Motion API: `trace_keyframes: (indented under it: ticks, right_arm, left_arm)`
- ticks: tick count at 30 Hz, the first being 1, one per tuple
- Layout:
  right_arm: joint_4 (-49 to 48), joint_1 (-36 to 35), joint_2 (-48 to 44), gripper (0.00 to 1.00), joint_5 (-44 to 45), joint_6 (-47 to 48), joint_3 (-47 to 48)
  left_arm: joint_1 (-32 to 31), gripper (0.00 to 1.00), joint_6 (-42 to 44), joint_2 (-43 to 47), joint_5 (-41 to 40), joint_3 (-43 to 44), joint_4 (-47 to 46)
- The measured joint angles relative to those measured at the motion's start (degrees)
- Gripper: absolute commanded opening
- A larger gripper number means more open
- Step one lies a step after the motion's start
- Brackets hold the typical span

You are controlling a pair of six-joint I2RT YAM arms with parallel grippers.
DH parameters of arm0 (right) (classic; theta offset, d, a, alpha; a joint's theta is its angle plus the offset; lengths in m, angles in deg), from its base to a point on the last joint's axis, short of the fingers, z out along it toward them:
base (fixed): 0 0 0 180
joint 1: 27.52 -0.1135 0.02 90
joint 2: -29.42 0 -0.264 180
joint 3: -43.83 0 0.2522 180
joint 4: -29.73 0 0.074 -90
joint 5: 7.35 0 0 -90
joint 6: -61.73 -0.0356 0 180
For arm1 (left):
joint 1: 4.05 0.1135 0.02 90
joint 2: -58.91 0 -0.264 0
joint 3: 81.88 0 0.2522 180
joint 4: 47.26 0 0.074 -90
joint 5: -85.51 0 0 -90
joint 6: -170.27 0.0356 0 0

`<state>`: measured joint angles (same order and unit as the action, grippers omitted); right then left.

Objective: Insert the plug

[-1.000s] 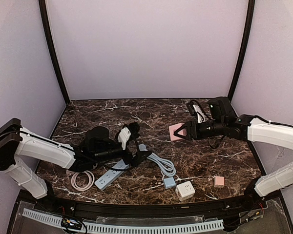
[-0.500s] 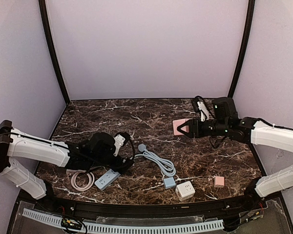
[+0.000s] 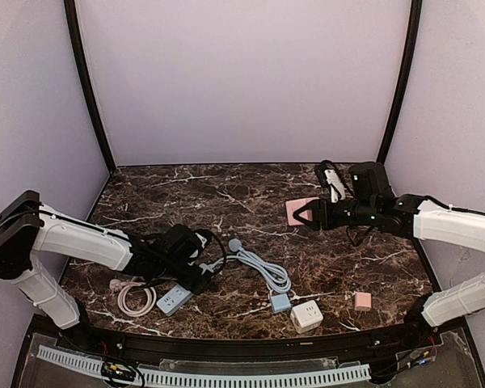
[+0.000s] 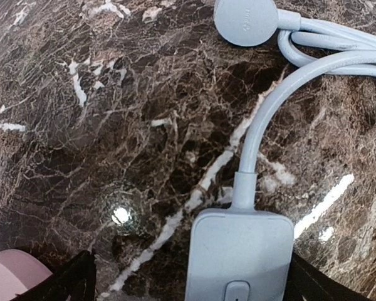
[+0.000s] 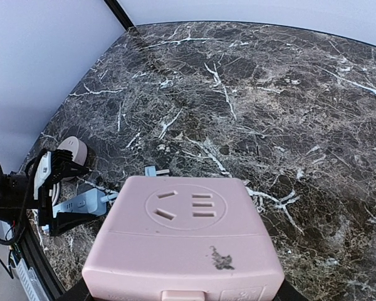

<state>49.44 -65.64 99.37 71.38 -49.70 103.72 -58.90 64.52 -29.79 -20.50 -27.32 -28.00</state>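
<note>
Left gripper (image 3: 199, 273) spread wide over the cord end of the blue power strip (image 4: 238, 257); right gripper (image 3: 302, 215) clamped on the pink plug cube (image 5: 185, 238).
Left wrist view: the strip's end sits between the open fingers (image 4: 75, 282) with a gap on the left side only. Its cord (image 4: 257, 138) leads away from the strip to a round plug head (image 4: 245, 20). The pink cube is held well apart from the strip, off to its far right. Only the cube's socket face shows and its prongs are hidden. The right fingertips are cut off at the frame bottom. Most of the strip is cropped in the wrist view, and the left arm partly covers it from above.
</note>
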Motion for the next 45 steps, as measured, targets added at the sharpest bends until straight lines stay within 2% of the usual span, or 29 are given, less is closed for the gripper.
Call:
trace_keyframes:
  ticks: [4, 9, 11, 13, 24, 35, 40, 45]
  right_arm:
    - [0.00, 0.00, 0.00, 0.00, 0.35, 0.17, -0.02]
    - [0.00, 0.00, 0.00, 0.00, 0.76, 0.20, -0.11]
    - [0.00, 0.00, -0.02, 0.00, 0.85, 0.20, -0.13]
    - [0.00, 0.00, -0.09, 0.00, 0.90, 0.20, -0.22]
    - [0.09, 0.00, -1.20, 0.00, 2.36, 0.20, -0.66]
    - [0.15, 0.00, -2.01, 0.00, 3.58, 0.48, -1.03]
    - [0.59, 0.00, -2.99, 0.00, 4.42, 0.66, -1.29]
    - [0.83, 0.00, -3.50, 0.00, 5.66, 0.74, -1.29]
  left_arm:
    - [0.33, 0.83, 0.02, -1.81, 1.03, 1.55, 1.75]
    - [0.35, 0.50, -0.26, -2.78, 2.71, 3.10, 3.52]
    - [0.35, 0.42, -0.74, -2.84, 3.41, 3.34, 3.80]
    - [0.37, 0.39, 0.09, -2.99, 3.69, 3.58, 4.17]
    - [0.37, 0.37, -1.44, -10.27, 4.76, 12.87, 7.80]
    - [0.87, 0.35, -2.47, -27.39, 6.60, 35.30, 8.04]
    - [3.65, 0.35, -4.02, -33.77, 7.76, 45.29, 7.26]
    - [10.19, 0.33, -7.02, -34.12, 7.50, 46.49, 5.25]
